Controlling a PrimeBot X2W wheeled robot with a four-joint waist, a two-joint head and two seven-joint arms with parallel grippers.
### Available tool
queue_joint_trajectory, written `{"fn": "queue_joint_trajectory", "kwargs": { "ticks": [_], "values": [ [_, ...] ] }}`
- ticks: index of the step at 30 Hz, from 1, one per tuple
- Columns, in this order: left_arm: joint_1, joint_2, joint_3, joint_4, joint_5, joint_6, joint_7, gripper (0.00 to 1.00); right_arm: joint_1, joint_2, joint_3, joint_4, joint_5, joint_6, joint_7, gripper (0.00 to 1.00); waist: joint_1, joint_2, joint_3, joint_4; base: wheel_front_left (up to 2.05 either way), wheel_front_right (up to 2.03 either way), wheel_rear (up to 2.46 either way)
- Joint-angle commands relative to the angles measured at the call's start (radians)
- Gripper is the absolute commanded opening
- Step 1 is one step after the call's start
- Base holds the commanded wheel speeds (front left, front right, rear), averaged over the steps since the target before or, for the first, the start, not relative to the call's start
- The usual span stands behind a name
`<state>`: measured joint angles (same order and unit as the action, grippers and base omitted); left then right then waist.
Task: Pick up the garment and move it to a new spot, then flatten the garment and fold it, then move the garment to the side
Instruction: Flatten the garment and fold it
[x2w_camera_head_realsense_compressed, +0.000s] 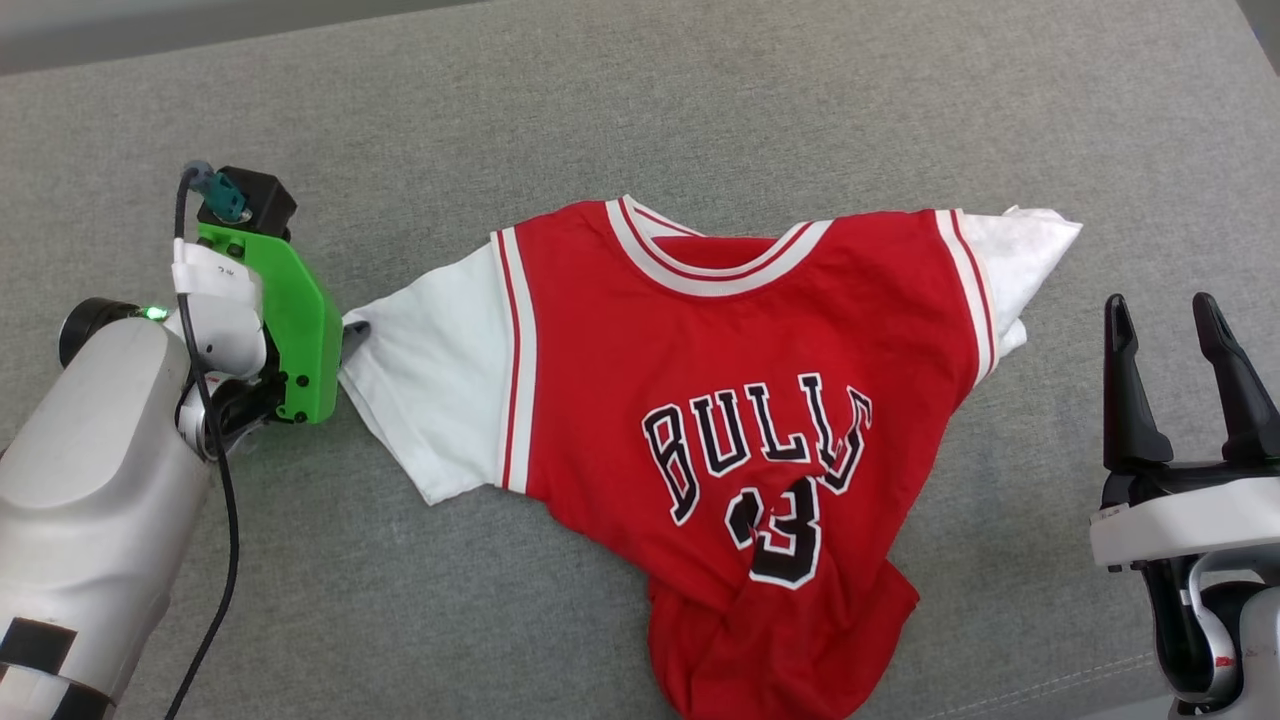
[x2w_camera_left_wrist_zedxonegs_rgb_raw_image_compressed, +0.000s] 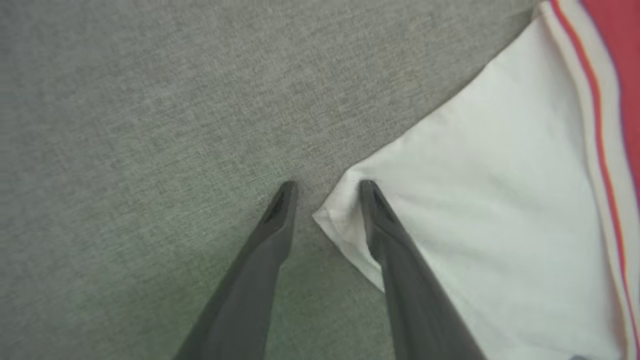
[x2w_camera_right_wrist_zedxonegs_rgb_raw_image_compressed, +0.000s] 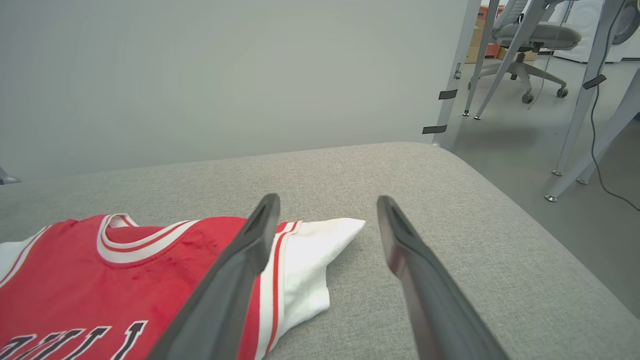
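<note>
Both grippers are open and hold nothing: the left gripper (x2w_camera_left_wrist_zedxonegs_rgb_raw_image_compressed: 325, 192) sits over the garment's (x2w_camera_head_realsense_compressed: 740, 380) white sleeve corner (x2w_camera_left_wrist_zedxonegs_rgb_raw_image_compressed: 340, 220), maybe touching it, and the right gripper (x2w_camera_head_realsense_compressed: 1160, 305) is toward the cushion's (x2w_camera_head_realsense_compressed: 600, 100) right edge.

The red short-sleeved jersey T-shirt (x2w_camera_head_realsense_compressed: 600, 380) has white sleeves, red-and-white striped trim and black, white-outlined "BULLS" lettering. The fabric-covered table (x2w_camera_head_realsense_compressed: 700, 100) is mottled grey. The left gripper (x2w_camera_left_wrist_zedxonegs_rgb_raw_image_compressed: 325, 192) and right gripper (x2w_camera_head_realsense_compressed: 1165, 310) have dark grey jaws; a bright green plastic bracket (x2w_camera_head_realsense_compressed: 300, 320) sits behind the left jaws.

Crumpled garment (x2w_camera_head_realsense_compressed: 760, 340) on grey fabric surface (x2w_camera_head_realsense_compressed: 700, 100)
</note>
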<state>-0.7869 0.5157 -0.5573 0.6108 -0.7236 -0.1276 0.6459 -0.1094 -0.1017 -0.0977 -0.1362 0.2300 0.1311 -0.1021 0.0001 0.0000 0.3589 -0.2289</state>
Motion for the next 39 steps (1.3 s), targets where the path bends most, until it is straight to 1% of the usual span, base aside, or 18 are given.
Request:
{"fn": "queue_joint_trajectory", "kwargs": {
  "ticks": [1, 6, 11, 18, 24, 28, 30, 32, 35, 39],
  "values": [
    [0.045, -0.015, -0.026, 0.041, -0.011, -0.003, 0.002, 0.0, -0.019, -0.001, -0.003, 0.003, -0.006, 0.0, -0.007, 1.0, -0.0001, 0.0, -0.006, 0.002, 0.0, 0.0, 0.0],
    [0.051, -0.018, 0.018, 0.062, -0.031, -0.001, -0.124, 0.0, -0.013, -0.015, -0.012, 0.004, -0.012, 0.0, 0.01, 1.0, -0.0001, 0.0, -0.036, 0.024, 0.0, 0.0, 0.0],
    [0.056, -0.014, 0.071, 0.068, -0.054, 0.008, -0.237, 0.0, 0.002, -0.032, -0.021, 0.0, -0.012, 0.0, 0.036, 1.0, -0.0001, 0.0, -0.078, 0.065, 0.0, 0.0, 0.0],
    [0.11, 0.012, 0.102, 0.048, -0.071, 0.014, -0.31, 0.0, 0.025, -0.047, -0.036, 0.006, -0.012, 0.0, 0.085, 1.0, -0.0001, 0.0, -0.129, 0.13, 0.0, 0.0, 0.0],
    [0.212, 0.025, 0.116, -0.047, -0.084, 0.044, -0.357, 0.0, 0.054, -0.036, -0.07, 0.026, -0.014, 0.0, 0.166, 1.0, -0.0001, 0.0, -0.161, 0.18, 0.0, 0.0, 0.0],
    [0.287, 0.02, 0.121, -0.187, -0.096, 0.076, -0.374, 0.0, 0.076, -0.054, -0.077, 0.031, -0.022, 0.0, 0.268, 1.0, -0.0001, 0.0, -0.163, 0.219, 0.0, 0.0, 0.0],
    [0.327, 0.011, 0.125, -0.29, -0.113, 0.099, -0.367, 0.0, 0.072, -0.053, -0.08, 0.024, 0.011, 0.0, 0.337, 1.0, -0.0001, 0.0, -0.16, 0.237, 0.0, 0.0, 0.0],
    [0.367, 0.017, 0.124, -0.397, -0.117, 0.132, -0.35, 0.0, 0.057, -0.082, -0.068, 0.005, 0.027, 0.0, 0.422, 1.0, -0.0001, 0.0, -0.15, 0.249, 0.0, 0.0, 0.0],
    [0.427, 0.039, 0.121, -0.55, -0.114, 0.185, -0.317, 0.0, 0.014, -0.123, -0.067, -0.012, 0.047, 0.0, 0.583, 1.0, -0.0001, 0.0, -0.125, 0.263, 0.0, 0.0, 0.0],
    [0.483, 0.065, 0.121, -0.702, -0.109, 0.239, -0.281, 0.0, -0.067, -0.199, -0.073, -0.002, 0.07, 0.0, 0.794, 1.0, -0.0001, 0.0, -0.079, 0.286, 0.0, 0.0, 0.0]
  ]
}}
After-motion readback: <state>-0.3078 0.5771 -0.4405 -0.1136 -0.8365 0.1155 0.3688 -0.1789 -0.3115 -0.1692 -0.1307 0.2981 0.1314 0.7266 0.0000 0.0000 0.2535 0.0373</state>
